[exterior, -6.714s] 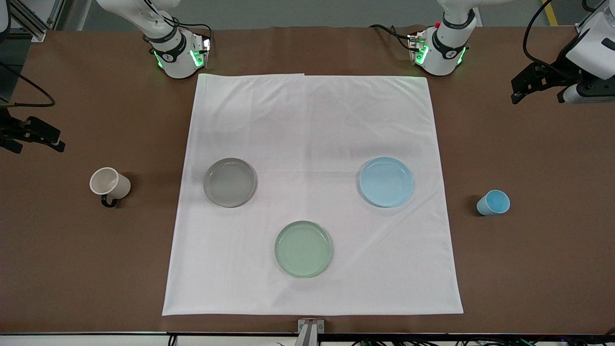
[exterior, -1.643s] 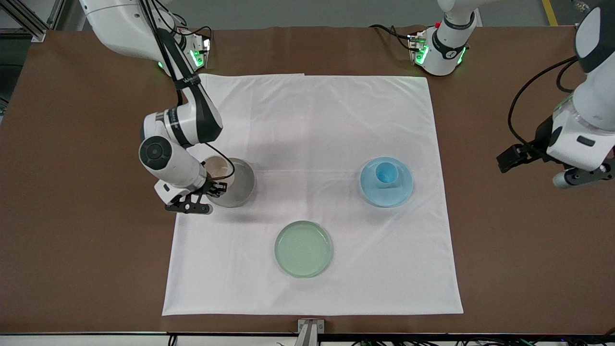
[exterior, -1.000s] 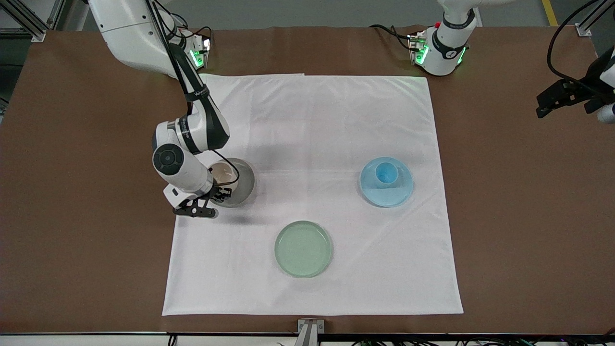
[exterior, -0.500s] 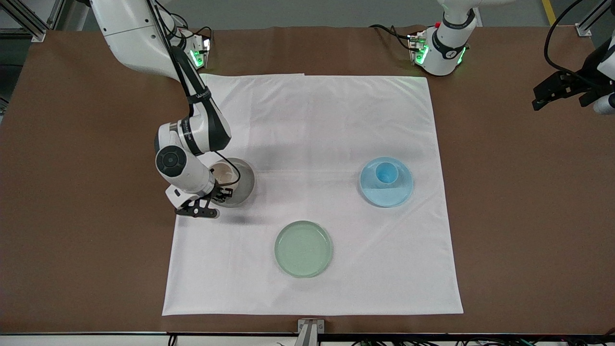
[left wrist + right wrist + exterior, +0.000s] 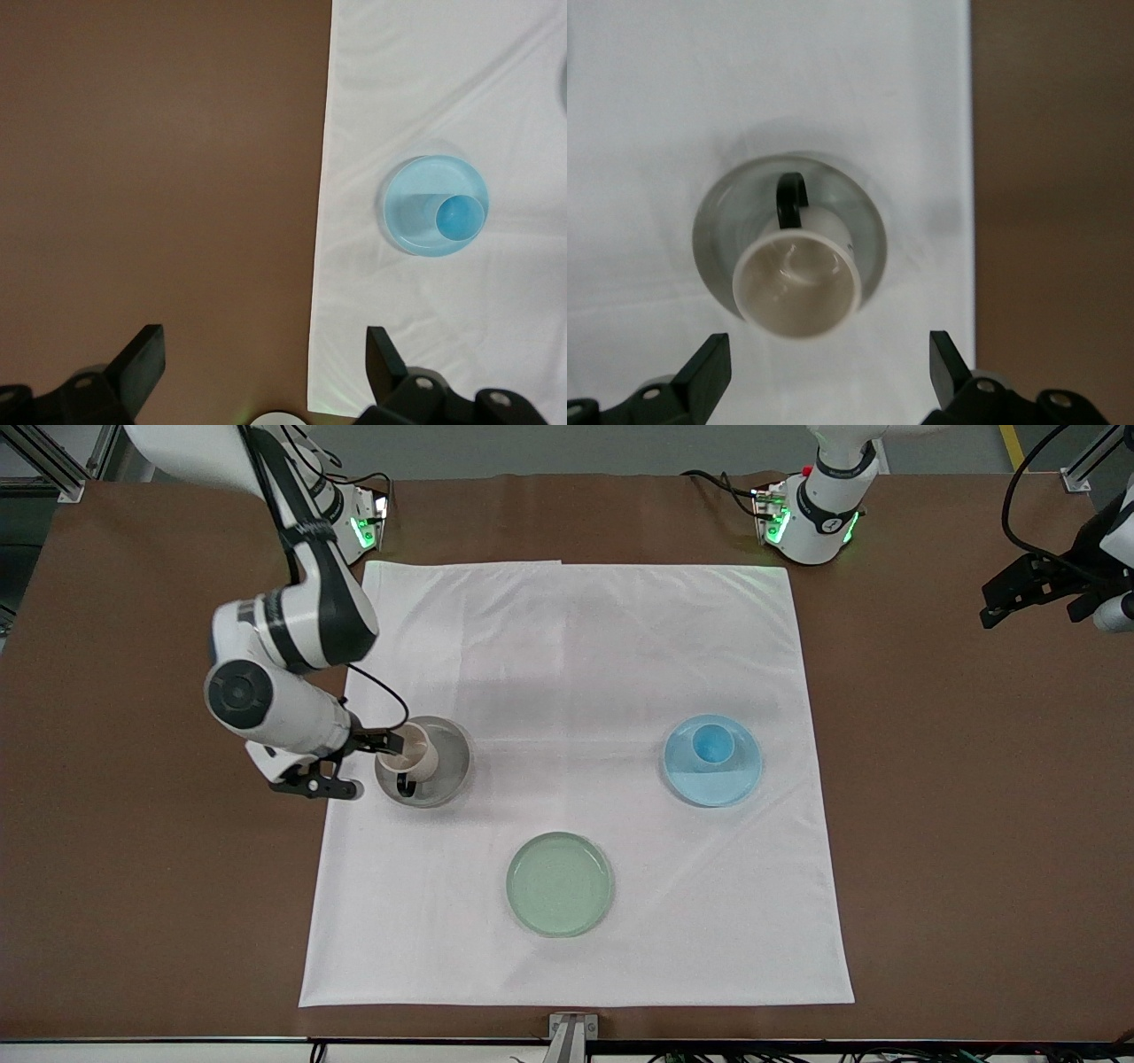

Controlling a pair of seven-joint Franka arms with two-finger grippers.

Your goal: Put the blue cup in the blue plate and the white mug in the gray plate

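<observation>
The white mug (image 5: 407, 755) stands upright in the gray plate (image 5: 448, 766), its black handle pointing toward the front camera. My right gripper (image 5: 350, 760) is open and empty, raised over the cloth's edge beside the gray plate, apart from the mug. In the right wrist view the mug (image 5: 797, 283) sits in the gray plate (image 5: 716, 232) ahead of my open right gripper (image 5: 824, 372). The blue cup (image 5: 711, 744) stands in the blue plate (image 5: 714, 784). My left gripper (image 5: 1036, 600) is open and empty over the bare table at the left arm's end. The left wrist view shows the blue cup (image 5: 460, 218) in the blue plate (image 5: 406, 212), well away from my left gripper (image 5: 261, 367).
A pale green plate (image 5: 559, 884) lies empty on the white cloth (image 5: 576, 646), nearer the front camera than both other plates. Brown table (image 5: 974, 824) surrounds the cloth on all sides.
My right gripper has let go of the white mug and drawn up and away toward the right arm's end. The mug stays in the gray plate. The left arm barely moved.
</observation>
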